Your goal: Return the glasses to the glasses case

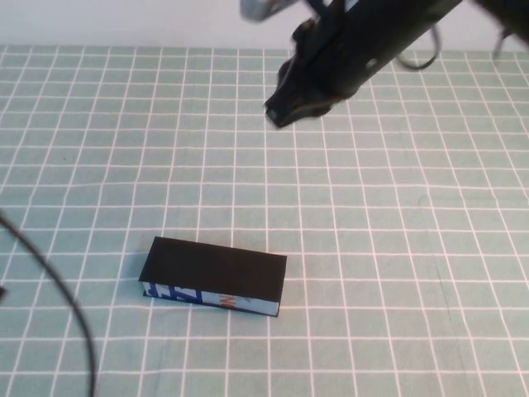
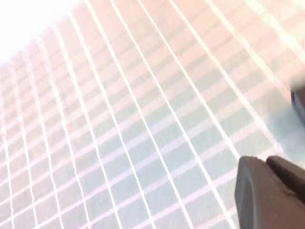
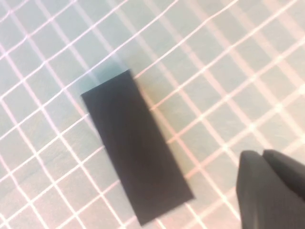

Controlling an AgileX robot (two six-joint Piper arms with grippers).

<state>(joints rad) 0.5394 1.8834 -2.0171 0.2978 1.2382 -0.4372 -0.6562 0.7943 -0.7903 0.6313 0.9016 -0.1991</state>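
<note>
The glasses case (image 1: 215, 269) lies shut on the green checked cloth at front centre, its light-blue front side (image 1: 211, 299) facing me. It also shows in the right wrist view (image 3: 136, 148) as a flat black rectangle. The glasses are not in view. My right gripper (image 1: 281, 112) hangs high over the far middle of the table, well behind the case; in its wrist view the right gripper (image 3: 262, 155) is shut and empty. My left gripper (image 2: 264, 161) shows only in its wrist view, shut and empty above bare cloth.
A black cable (image 1: 50, 289) curves across the front left of the cloth. The green grid cloth (image 1: 397, 248) covers the whole table. A dark edge (image 2: 299, 102) shows at the border of the left wrist view; I cannot tell what it is.
</note>
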